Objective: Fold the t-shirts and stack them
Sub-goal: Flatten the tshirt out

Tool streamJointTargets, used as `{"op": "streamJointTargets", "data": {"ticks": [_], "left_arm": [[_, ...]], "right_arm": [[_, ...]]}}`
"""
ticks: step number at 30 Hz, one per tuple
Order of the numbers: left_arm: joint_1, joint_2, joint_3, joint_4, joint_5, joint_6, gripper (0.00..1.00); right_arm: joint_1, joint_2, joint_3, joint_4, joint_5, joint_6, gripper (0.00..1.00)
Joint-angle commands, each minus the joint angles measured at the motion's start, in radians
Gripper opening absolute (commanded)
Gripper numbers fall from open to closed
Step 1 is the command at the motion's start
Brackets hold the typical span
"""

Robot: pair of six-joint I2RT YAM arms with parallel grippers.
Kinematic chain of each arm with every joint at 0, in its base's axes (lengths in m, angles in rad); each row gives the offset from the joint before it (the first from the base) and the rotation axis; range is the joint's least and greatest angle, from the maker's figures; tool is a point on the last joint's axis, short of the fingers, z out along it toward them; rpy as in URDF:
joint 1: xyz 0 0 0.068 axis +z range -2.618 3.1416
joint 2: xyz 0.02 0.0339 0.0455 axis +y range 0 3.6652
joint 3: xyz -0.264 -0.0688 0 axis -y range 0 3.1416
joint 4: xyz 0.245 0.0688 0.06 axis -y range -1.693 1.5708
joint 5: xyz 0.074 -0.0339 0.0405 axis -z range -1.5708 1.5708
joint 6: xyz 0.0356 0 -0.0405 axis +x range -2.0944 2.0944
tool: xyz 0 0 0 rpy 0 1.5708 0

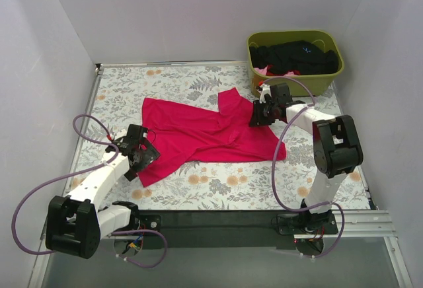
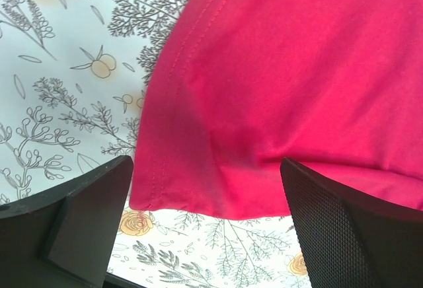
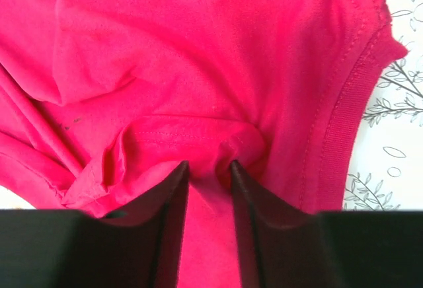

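A soft crimson-red short-sleeved cloth t-shirt [image 1: 205,133] lies spread but rumpled across the middle of a table [image 1: 218,185] covered in a pale floral print, far from a neat rectangle. The left gripper [image 1: 141,156] hovers low at the shirt's near left corner. Its black jaws stand wide apart with the stitched hem corner between them, and they hold nothing. The right gripper [image 1: 262,113] is at the shirt's far right side, near a ribbed edge, and its jaws are almost together, pinching a small bunched fold of the red cloth. To do this step well, the left jaws probably need to close squarely on the hem corner, so that both arms can draw the shirt flat before any fold is made. The right grip looks bunched, so an even, gentle pull would likely avoid fresh wrinkles. At the table's far right corner stands an olive-green rectangular plastic bin [image 1: 297,84]. It holds a heap of black garments [image 1: 297,57], with a little pink cloth [image 1: 268,70] showing at its left side. How many pieces it holds cannot be told.
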Motion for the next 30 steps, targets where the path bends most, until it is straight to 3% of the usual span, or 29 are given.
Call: {"op": "streamJointTargets", "data": {"ticks": [1, 2, 5, 11, 18, 22, 23, 24, 26, 30], "left_arm": [[0.003, 0.004, -0.001, -0.024, -0.048, -0.044, 0.87], [0.003, 0.014, 0.000, -0.027, -0.041, -0.045, 0.87], [0.003, 0.030, 0.008, -0.047, -0.032, -0.056, 0.86], [0.003, 0.080, 0.034, -0.096, -0.030, -0.079, 0.81], [0.003, 0.123, 0.050, -0.150, 0.022, -0.091, 0.67], [0.003, 0.148, 0.033, -0.124, 0.033, -0.105, 0.38], [0.003, 0.166, 0.036, -0.116, 0.028, -0.105, 0.26], [0.003, 0.180, 0.039, -0.112, 0.019, -0.104, 0.19], [0.003, 0.203, 0.062, -0.106, -0.043, -0.081, 0.11], [0.029, 0.280, 0.129, -0.100, -0.139, -0.044, 0.08]], "right_arm": [[0.008, 0.002, 0.044, 0.012, -0.028, -0.013, 0.27], [0.007, -0.007, 0.044, 0.014, -0.028, -0.013, 0.16], [0.008, -0.066, 0.030, 0.009, -0.011, -0.012, 0.01], [0.008, -0.187, -0.029, -0.003, 0.024, 0.025, 0.01], [0.007, -0.213, -0.053, 0.002, 0.004, 0.053, 0.01], [0.008, -0.218, -0.045, 0.008, 0.004, 0.060, 0.01], [0.007, -0.221, -0.043, 0.009, 0.007, 0.066, 0.01], [0.007, -0.233, -0.043, 0.009, 0.018, 0.071, 0.01], [0.008, -0.254, -0.051, 0.009, 0.036, 0.076, 0.01], [0.007, -0.366, -0.112, 0.008, 0.061, 0.100, 0.01]]}}
